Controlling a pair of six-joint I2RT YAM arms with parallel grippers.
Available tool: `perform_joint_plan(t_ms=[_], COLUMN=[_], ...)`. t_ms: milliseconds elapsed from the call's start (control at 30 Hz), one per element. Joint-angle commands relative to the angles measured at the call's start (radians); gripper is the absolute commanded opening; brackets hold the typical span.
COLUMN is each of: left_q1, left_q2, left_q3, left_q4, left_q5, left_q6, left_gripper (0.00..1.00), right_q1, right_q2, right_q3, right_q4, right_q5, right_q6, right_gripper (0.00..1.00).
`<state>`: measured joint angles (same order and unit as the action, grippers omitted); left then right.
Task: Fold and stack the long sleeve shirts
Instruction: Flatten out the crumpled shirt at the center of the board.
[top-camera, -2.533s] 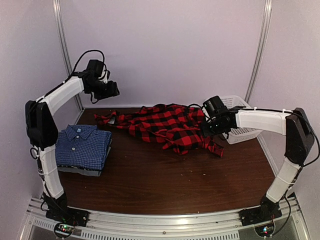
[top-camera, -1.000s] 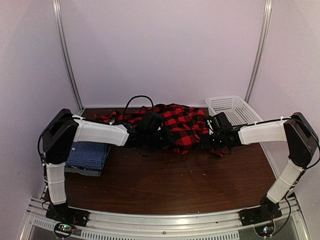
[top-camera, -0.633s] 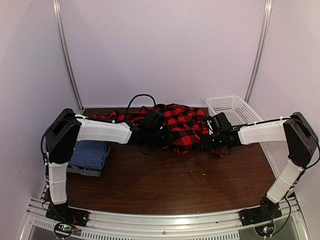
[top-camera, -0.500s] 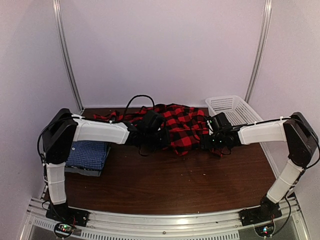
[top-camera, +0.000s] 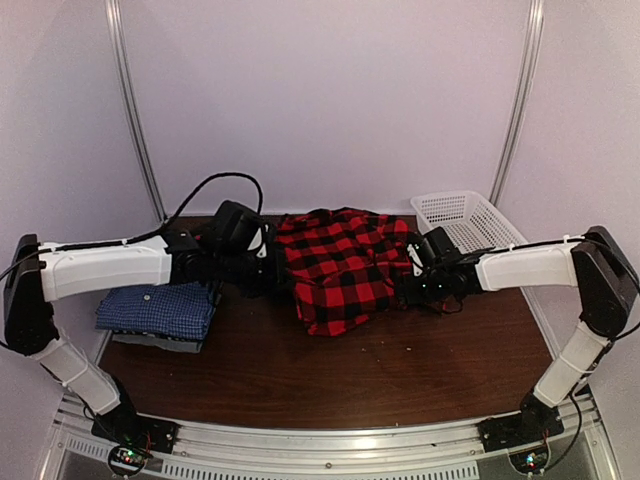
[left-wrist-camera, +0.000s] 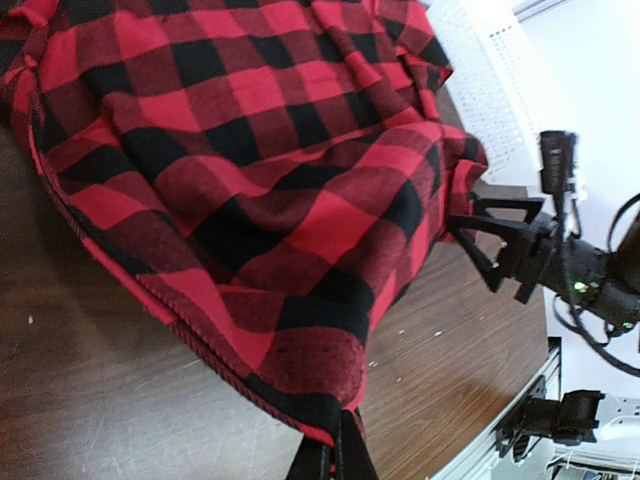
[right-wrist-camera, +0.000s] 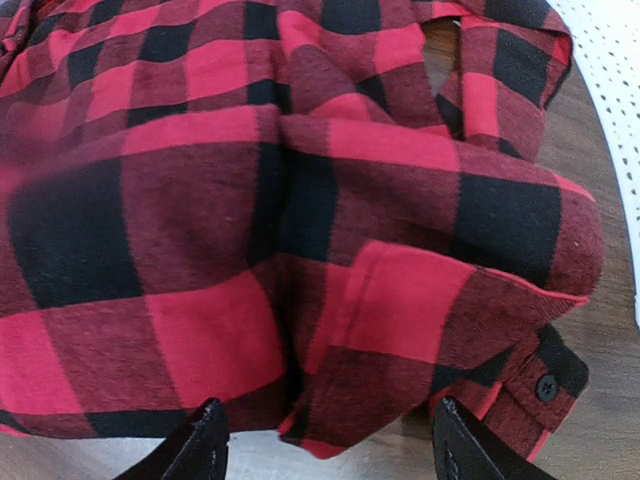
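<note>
Lilac walls (top-camera: 330, 100) are being seen around a dark wooden bench (top-camera: 350, 375). A red-and-black plaid shirt (top-camera: 340, 265) is being shown at mid-bench, toward the back. It is spread loosely, rumpled and not folded.

The shirt's left edge is being pinched at a hem corner by the left fingers (left-wrist-camera: 338, 445), which are closed tight on the cloth with no gap showing. That corner is being lifted off the bench.

The right fingers (top-camera: 410, 287) are being held spread wide at the shirt's right edge. In the right wrist view, cloth is being framed between the two tips and below them, and nothing is being gripped. A buttoned cuff (right-wrist-camera: 545, 385) is being shown beside the right-hand tip, lying on the wood.

A blue shirt (top-camera: 160, 308) is being shown folded at the left side of the bench, stacked on a folded grey shirt (top-camera: 165, 342). The stack is being partly covered by the left arm in the top view and is sitting close to the plaid shirt.

A white mesh basket (top-camera: 452, 196) is being shown at the back right, just behind the right arm.
</note>
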<state>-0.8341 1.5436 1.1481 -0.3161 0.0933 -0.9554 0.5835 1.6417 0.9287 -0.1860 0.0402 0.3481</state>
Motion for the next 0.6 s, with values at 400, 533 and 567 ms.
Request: perform_joint_plan(t_ms=[400, 533, 567], left_q1=[0.086, 0.086, 0.086], left_q2=[-0.12, -0.131, -0.132], left_q3=[-0.265, -0.272, -0.275], left_q4=[-0.092, -0.105, -0.109], left_q5=[0.059, 0.049, 0.047], left_q6=[0.045, 0.047, 0.049], left_gripper=[0.0, 0.0, 0.0], right_q1=[0.091, 0.094, 0.099], right_q2=[-0.073, -0.122, -0.132], right_q3=[-0.073, -0.127, -0.143], right_q4=[-0.023, -0.025, -0.028], right_q5=[0.051, 0.027, 0.024], right_q6=[0.078, 0.101, 0.108], right_gripper=[0.74, 0.73, 0.73])
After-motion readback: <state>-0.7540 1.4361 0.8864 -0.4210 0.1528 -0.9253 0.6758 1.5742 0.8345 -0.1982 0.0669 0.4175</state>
